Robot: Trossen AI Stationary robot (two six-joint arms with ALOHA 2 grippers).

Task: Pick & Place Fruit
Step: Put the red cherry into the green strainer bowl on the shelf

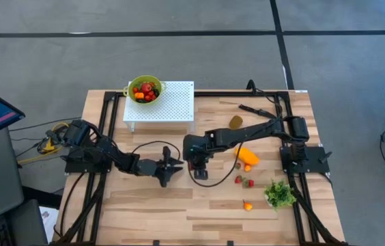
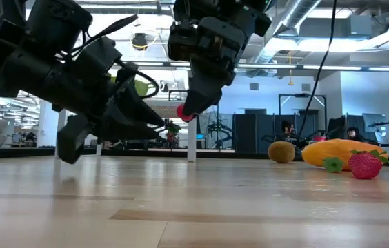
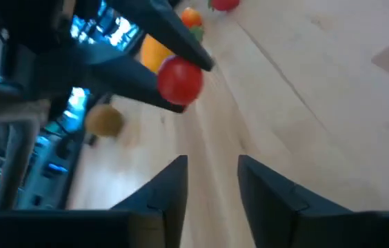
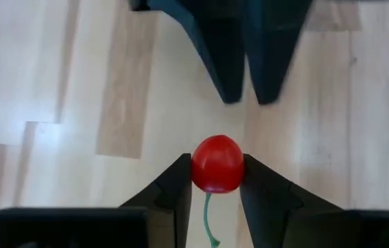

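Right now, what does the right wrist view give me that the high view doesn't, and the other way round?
Only the right wrist view shows the right gripper shut on a red cherry, its green stem hanging below. Only the high view shows the green bowl of fruit on the white stand, the orange fruit, the kiwi and the leafy bunch. Both show the left gripper close opposite the right one above the wooden table.

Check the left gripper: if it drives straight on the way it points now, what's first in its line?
Most likely the right gripper and the red cherry it is shut on. The left gripper faces them across a short gap above the table. Depth is unclear, so it might pass just beneath.
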